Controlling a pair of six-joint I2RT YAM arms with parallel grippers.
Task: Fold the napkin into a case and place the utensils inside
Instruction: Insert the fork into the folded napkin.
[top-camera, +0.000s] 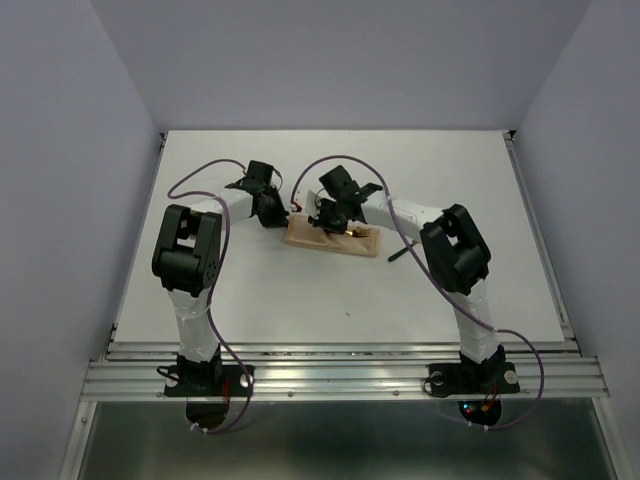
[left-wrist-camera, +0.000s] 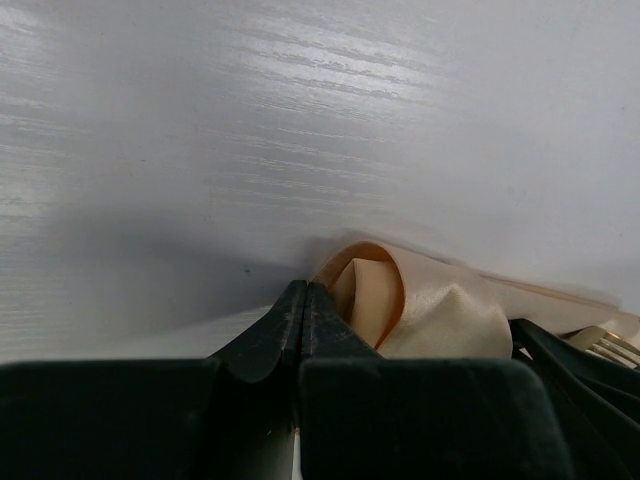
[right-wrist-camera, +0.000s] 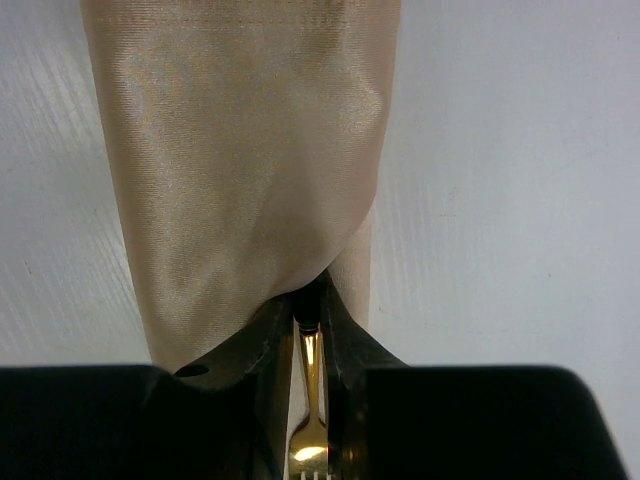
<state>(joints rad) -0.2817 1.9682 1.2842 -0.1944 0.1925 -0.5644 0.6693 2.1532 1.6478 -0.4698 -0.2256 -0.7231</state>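
Note:
The peach-orange napkin (top-camera: 335, 241) lies folded into a narrow case at mid-table. My left gripper (top-camera: 274, 213) is at its left end, jaws shut (left-wrist-camera: 303, 291) on the cloth's edge, and the fold (left-wrist-camera: 420, 305) stands open in a loop beside them. My right gripper (top-camera: 330, 222) hangs over the case and is shut (right-wrist-camera: 309, 300) on a gold fork (right-wrist-camera: 312, 365). The fork's dark handle runs under the napkin (right-wrist-camera: 240, 160) and is hidden there. Its tines (left-wrist-camera: 610, 346) show at the right edge of the left wrist view. Another dark-handled utensil (top-camera: 398, 254) lies on the table just right of the case.
The white table (top-camera: 250, 300) is walled at the back and both sides. Purple cables (top-camera: 195, 170) loop above both arms. A metal rail (top-camera: 340, 375) runs along the near edge by the arm bases.

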